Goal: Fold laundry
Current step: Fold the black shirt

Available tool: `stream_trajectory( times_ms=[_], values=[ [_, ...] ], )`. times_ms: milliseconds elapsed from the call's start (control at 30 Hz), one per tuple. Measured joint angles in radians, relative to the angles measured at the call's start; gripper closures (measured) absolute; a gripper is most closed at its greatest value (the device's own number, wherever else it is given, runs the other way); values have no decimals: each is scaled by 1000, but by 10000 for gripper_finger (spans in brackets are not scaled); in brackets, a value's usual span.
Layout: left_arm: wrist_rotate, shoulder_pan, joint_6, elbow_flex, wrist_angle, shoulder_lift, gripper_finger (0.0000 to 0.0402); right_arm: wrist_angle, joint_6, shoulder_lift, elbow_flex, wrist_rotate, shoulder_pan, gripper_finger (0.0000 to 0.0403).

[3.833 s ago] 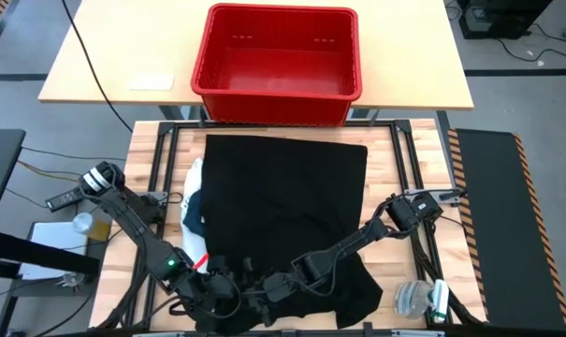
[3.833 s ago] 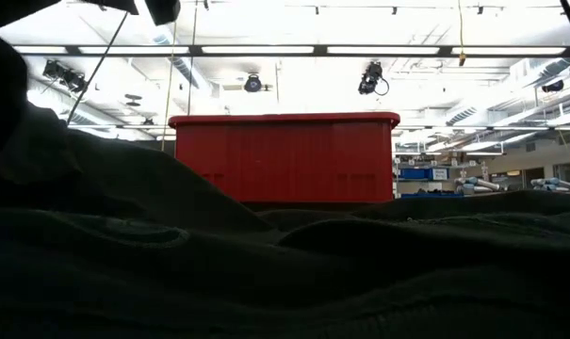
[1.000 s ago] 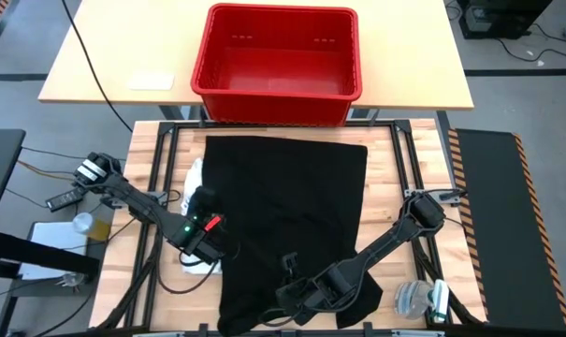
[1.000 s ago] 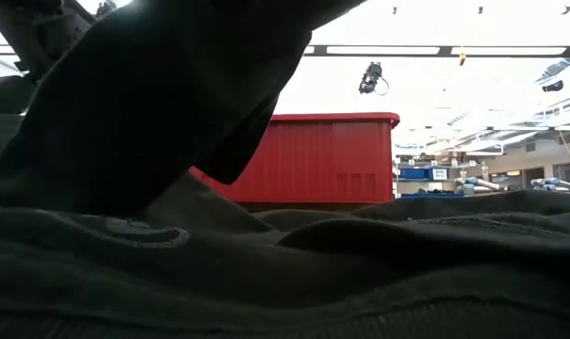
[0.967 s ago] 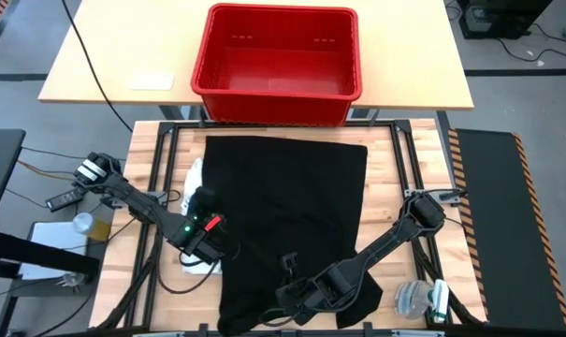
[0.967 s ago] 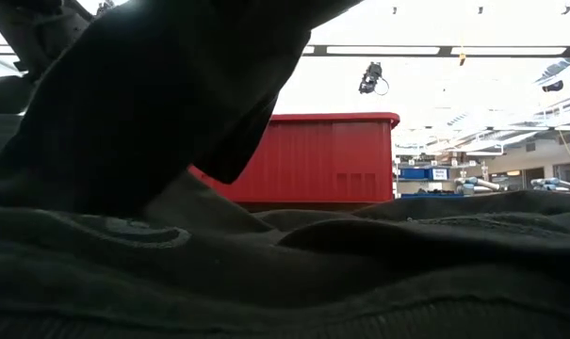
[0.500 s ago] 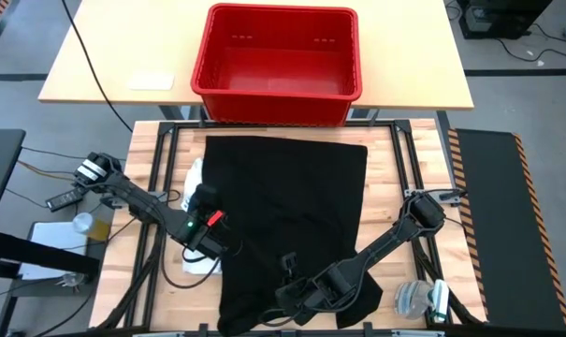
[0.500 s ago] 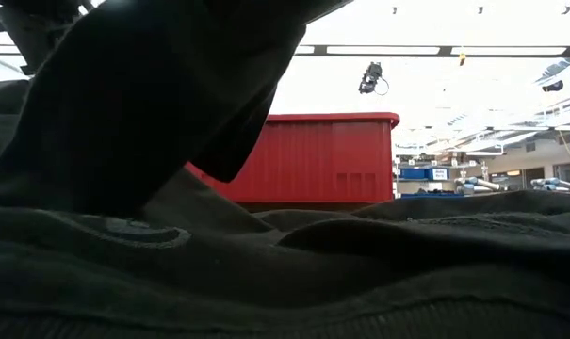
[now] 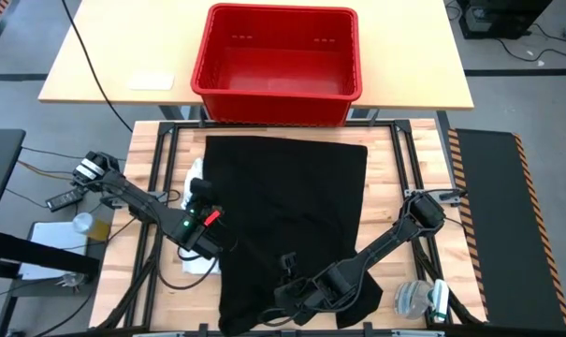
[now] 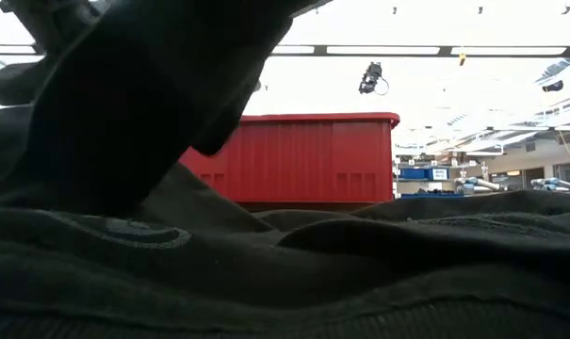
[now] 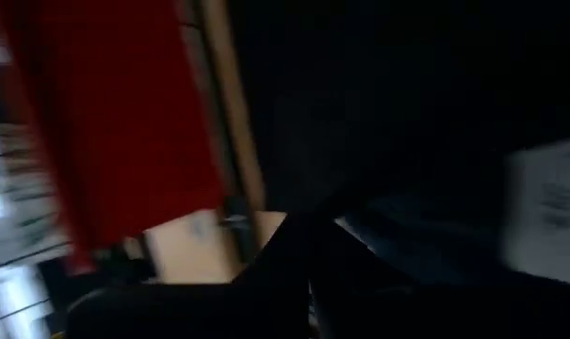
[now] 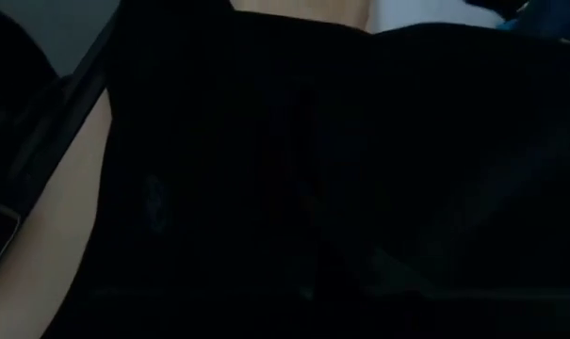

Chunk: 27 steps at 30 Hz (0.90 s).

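High view: a black garment (image 9: 287, 220) is spread over the table (image 9: 152, 159), its long axis running from the red crate (image 9: 279, 51) toward the near edge. The left gripper (image 9: 200, 198) is seen at the garment's left edge, closed, seemingly pinching that edge just beside the white shirt (image 9: 195, 178) peeking from under it. The right gripper (image 9: 290, 298) is closed at the near hem; a hold on cloth is judged likely. The left gripper is nearer the side edge, so a fold across toward the right seems to be called for.

Low view: dark cloth (image 10: 153, 104) is seen raised at the left, above the flat garment, with the crate (image 10: 294, 158) behind.

Left wrist view: crate (image 11: 105, 122) and black cloth (image 11: 407, 104) are blurred.

Right wrist view: mostly black cloth (image 12: 294, 169), with light table top at the left and top edge
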Motion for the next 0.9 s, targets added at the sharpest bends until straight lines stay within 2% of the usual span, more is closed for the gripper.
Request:
stream_trajectory(
  times_ms=[133,267,333,500,633,700,833,900],
  values=[
    [-194,-17,25,53,-30,-2,400,11,-12,-8,0,26,0,392],
    [-414,4,212,71,12,-2,401,18,-2,-78,0,66,4,392],
    [-463,33,304,84,39,-2,401,20,10,-120,1,58,10,392],
    [-459,92,449,135,154,-14,401,50,1,-206,0,-73,30,392],
    [-438,79,676,165,369,-33,401,102,-7,-254,2,-172,40,392],
    [-371,69,825,175,516,-39,401,126,2,-257,2,-186,47,392],
    [-70,64,1105,185,763,-45,401,99,28,-263,1,-208,63,392],
    [-6,72,1201,186,856,-45,401,57,57,-265,1,-196,74,392]
  ],
)
